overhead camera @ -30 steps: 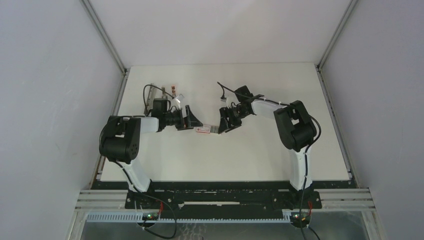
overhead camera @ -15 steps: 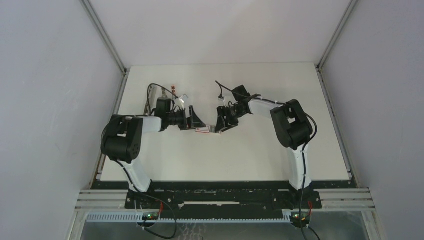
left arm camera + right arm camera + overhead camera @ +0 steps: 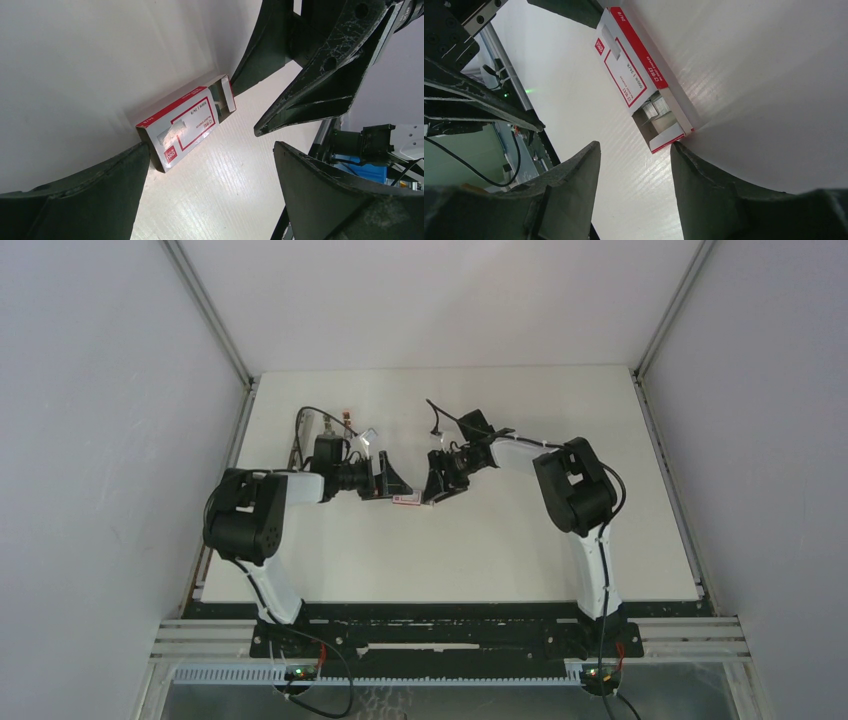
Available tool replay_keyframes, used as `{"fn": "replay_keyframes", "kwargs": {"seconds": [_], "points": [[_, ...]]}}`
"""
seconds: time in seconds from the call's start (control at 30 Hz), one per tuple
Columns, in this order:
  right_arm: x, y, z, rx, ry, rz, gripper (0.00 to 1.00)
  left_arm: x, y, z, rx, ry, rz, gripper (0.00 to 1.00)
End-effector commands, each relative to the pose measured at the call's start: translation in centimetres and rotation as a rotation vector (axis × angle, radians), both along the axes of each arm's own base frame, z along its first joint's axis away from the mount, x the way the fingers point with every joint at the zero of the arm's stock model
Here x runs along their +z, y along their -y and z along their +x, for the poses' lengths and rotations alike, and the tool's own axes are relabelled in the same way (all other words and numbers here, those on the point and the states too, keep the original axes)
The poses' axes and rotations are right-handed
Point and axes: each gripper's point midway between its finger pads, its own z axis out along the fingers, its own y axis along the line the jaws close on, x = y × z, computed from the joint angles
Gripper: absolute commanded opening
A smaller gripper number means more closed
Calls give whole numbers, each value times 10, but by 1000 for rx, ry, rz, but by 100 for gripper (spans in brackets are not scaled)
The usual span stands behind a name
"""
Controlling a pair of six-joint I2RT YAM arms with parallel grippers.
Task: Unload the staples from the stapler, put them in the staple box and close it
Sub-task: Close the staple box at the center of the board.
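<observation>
Room: grey walls (image 3: pixel 90 440) on three sides, with metal posts (image 3: pixel 212 315) in the far corners.
Table (image 3: pixel 520 550): white and matte; open surface runs from the right arm to the right edge.
Left gripper (image 3: pixel 393 483): low at left-centre, fingers spread wide, holding nothing; one finger touches the box's closed end.
Right gripper (image 3: pixel 436 486): facing it, fingers parted less widely, one touching the box's open end.
Stapler (image 3: pixel 298 445): back-left of the table, just behind the left gripper and partly hidden by it; too small for detail.
Box (image 3: pixel 187 122): flat, red-and-white, lying between the grippers.
Silvery strips (image 3: pixel 655 107): inside the box's open end — clear only in the right wrist view.
</observation>
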Motion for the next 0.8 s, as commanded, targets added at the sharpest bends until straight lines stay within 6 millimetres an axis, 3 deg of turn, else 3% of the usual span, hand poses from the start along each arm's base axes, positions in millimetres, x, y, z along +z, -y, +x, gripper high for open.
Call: {"fn": "replay_keyframes", "kwargs": {"seconds": [0.0,0.77], "points": [[2,-14,8,-2,13,32,54,-16,1,-4,-7,-41,38,100],[4,-33,13,-9,-16,107,53,-9,8,-8,-25,-43,-10,100]]}}
